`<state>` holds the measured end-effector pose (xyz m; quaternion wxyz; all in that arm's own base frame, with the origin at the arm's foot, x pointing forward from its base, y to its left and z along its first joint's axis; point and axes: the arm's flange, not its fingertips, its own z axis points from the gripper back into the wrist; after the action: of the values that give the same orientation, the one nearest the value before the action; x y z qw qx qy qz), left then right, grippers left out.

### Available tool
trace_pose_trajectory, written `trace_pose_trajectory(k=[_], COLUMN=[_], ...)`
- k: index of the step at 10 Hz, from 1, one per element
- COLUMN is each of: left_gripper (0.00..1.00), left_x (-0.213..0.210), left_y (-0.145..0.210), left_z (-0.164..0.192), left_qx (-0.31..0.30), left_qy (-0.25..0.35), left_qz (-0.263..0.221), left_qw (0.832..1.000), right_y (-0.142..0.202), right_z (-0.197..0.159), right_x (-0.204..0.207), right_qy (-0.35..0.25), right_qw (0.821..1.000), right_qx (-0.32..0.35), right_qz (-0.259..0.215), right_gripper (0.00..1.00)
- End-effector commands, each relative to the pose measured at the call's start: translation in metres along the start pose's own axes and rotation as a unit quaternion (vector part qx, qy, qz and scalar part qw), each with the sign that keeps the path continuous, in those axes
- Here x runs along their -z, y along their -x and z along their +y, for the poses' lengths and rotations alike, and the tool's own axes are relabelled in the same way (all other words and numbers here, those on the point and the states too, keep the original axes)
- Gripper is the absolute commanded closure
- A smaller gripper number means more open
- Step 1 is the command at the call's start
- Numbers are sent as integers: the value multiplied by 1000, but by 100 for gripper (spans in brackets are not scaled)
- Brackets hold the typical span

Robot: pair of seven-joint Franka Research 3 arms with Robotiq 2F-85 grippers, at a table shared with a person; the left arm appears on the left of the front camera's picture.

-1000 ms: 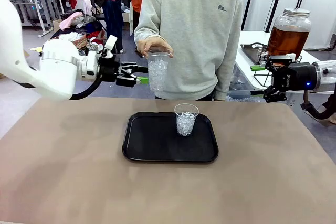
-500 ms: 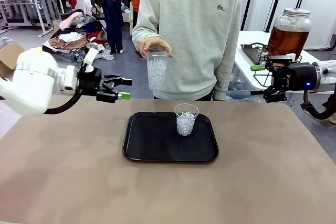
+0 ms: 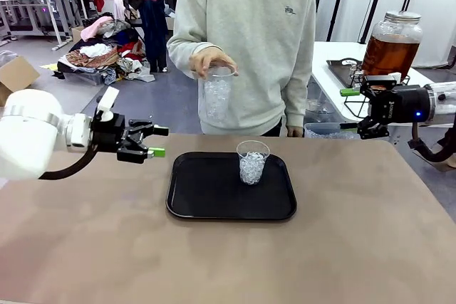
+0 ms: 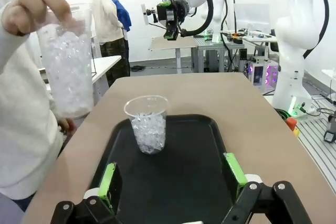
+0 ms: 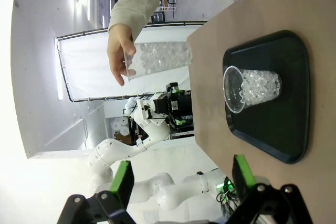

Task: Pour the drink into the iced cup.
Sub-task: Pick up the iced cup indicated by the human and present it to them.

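Observation:
The drink (image 3: 388,53), amber-brown, fills a large glass dispenser jar with a silvery lid on the side table at the far right. A small clear cup of ice (image 3: 253,163) (image 4: 147,124) (image 5: 252,88) stands upright on the black tray (image 3: 185,204). The person holds a taller iced cup (image 3: 216,94) (image 4: 65,72) (image 5: 157,59) by its rim above the table's far edge. My left gripper (image 3: 153,142) (image 4: 172,174) is open and empty, left of the tray. My right gripper (image 3: 354,110) (image 5: 181,179) hangs open and empty just in front of the jar.
The side table (image 3: 335,55) at the right carries a wire stand under the jar. A cardboard box (image 3: 16,74) and piles of clothes lie on the floor at the far left. Brown tabletop (image 3: 228,261) spreads in front of the tray.
My left arm has drawn back leftward and down, away from the person's held cup, to the table's left side. The person has shifted slightly left. The right arm has not moved.

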<state>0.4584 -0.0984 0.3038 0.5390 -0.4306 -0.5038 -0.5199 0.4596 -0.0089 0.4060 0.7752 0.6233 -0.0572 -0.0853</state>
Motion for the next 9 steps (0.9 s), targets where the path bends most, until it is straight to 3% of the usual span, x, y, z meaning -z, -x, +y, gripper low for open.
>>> trace_pose_trajectory(k=[1,9], left_gripper=[0,0], left_x=[-9,-6], left_y=[2,7], left_z=[-10,-9], left_qx=[-7,-14], left_qy=[5,2], left_qz=[-14,-13], left_qw=[1000,1000], right_y=[0,0], right_z=[1,1], right_x=[0,0], right_qy=[-2,-2], right_qw=[1000,1000], right_qx=[-1,-1], right_qz=[0,0], right_gripper=[0,0])
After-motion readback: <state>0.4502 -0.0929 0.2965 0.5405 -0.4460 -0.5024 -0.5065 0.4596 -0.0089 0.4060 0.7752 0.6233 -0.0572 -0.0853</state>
